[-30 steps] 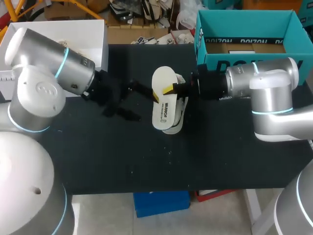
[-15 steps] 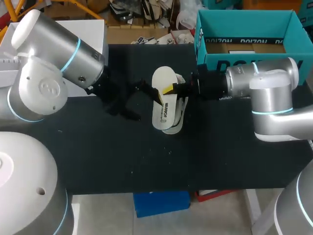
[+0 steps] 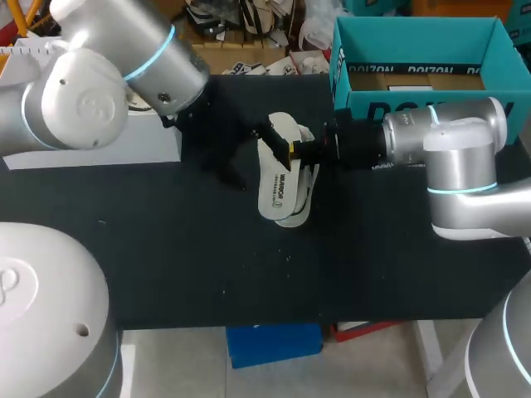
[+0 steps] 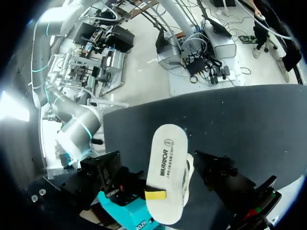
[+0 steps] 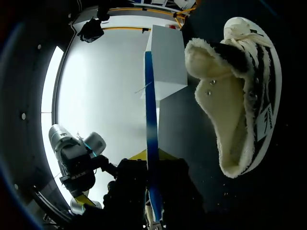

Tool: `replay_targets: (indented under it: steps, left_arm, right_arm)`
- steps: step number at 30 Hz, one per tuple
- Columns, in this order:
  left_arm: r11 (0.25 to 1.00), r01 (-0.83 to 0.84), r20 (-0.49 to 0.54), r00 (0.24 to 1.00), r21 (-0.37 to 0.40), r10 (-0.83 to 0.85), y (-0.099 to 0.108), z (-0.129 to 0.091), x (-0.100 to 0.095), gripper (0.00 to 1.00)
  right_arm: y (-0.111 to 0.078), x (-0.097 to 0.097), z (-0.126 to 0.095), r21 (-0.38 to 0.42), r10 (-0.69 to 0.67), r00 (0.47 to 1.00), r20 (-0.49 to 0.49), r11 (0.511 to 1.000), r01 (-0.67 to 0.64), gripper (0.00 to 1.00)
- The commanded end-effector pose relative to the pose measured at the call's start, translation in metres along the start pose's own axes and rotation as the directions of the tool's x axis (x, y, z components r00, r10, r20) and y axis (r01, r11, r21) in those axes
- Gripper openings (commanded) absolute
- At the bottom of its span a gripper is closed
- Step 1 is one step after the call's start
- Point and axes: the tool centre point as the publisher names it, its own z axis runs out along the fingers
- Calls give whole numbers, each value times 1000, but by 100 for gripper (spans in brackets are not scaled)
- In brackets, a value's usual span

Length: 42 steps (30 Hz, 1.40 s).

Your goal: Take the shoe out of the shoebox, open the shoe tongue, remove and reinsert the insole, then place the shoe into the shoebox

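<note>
The insole (image 3: 278,186) held clear of the shoe (image 5: 237,96)
The right pincer (image 3: 291,151) clamps the insole's edge above the shoe, likely presenting it to the empty, spread left pincer (image 3: 255,159).

White flat insole (image 3: 279,178) pinched in my right gripper (image 3: 292,150), over the cream fleece-lined striped shoe (image 5: 240,96) standing upright on the surface. Teal cardboard shoebox (image 3: 415,43) open at the far right.
</note>
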Motion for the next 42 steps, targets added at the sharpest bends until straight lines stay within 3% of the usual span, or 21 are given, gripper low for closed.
replay_targets:
  steps: [1,15,26,42]
  left_arm:
    - [1000,-6,-188,982,7,7,-1,-7,-9,100]
    - [999,4,-194,981,-41,-12,-3,-3,-9,100]
    - [999,9,-230,973,-33,-17,-3,-4,-11,100]
    - [1000,-1,-278,961,-10,-2,54,1,0,100]
  right_arm:
    - [0,1,2,-3,1,1000,3,1000,-1,0]
    - [0,1,2,-3,1,1000,3,1000,-1,0]
    - [0,1,2,-3,1,1000,3,1000,-1,0]
    - [0,1,2,-3,1,1000,3,1000,-1,0]
